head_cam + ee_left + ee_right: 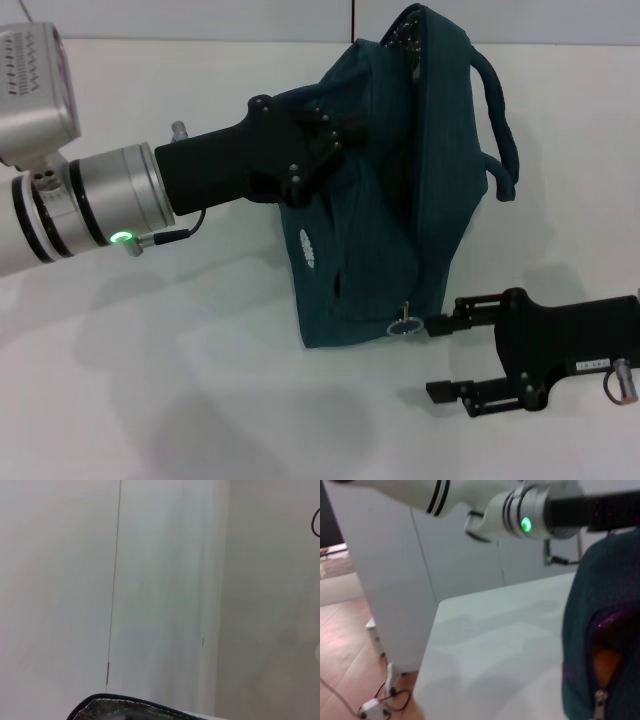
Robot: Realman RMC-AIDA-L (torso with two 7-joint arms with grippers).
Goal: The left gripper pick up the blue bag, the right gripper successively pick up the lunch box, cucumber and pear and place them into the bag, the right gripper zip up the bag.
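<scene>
On the white table (150, 400) we saw the blue bag (400, 200) held upright, its long axis running from the near end with the ring pull (404, 324) away toward the handles (500, 130). The left gripper (325, 140) was clamped on the bag's upper edge on the left. The right gripper (440, 355) lay just beside the bag's near end, fingers spread apart, the upper one touching the ring pull. Through the zipper gap something orange (606, 666) showed. A small white mark on the bag was unreadable.

Teal blue bag (400, 190) upright on table, zipper partly open
</scene>
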